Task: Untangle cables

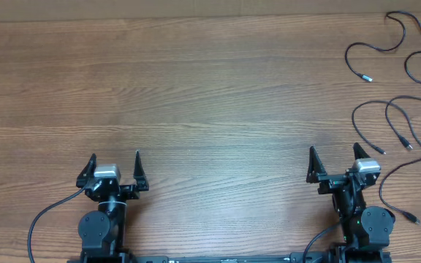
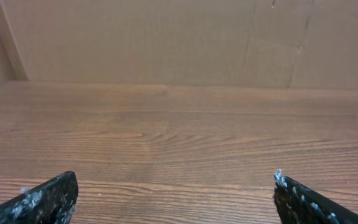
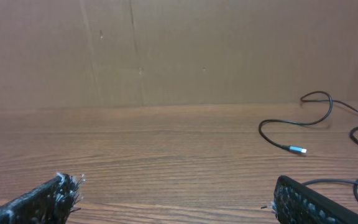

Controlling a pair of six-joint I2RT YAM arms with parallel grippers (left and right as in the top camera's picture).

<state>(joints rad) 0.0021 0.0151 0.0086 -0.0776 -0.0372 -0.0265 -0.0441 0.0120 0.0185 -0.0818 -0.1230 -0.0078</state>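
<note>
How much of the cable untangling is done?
Mostly done, it seems: the cables lie as separate wavy strands on the right of the table, no knot showing. Nothing is in hand; left and right jaws stand open and empty. Left: perhaps two loops that seem to cross.

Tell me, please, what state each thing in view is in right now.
Thin black cables with small plug tips, lying in loose wavy strands on the right side of the brown wooden table, untouched.
Left arm's black fingers, open, holding nothing.
Right arm's black fingers, open, holding nothing.
</note>
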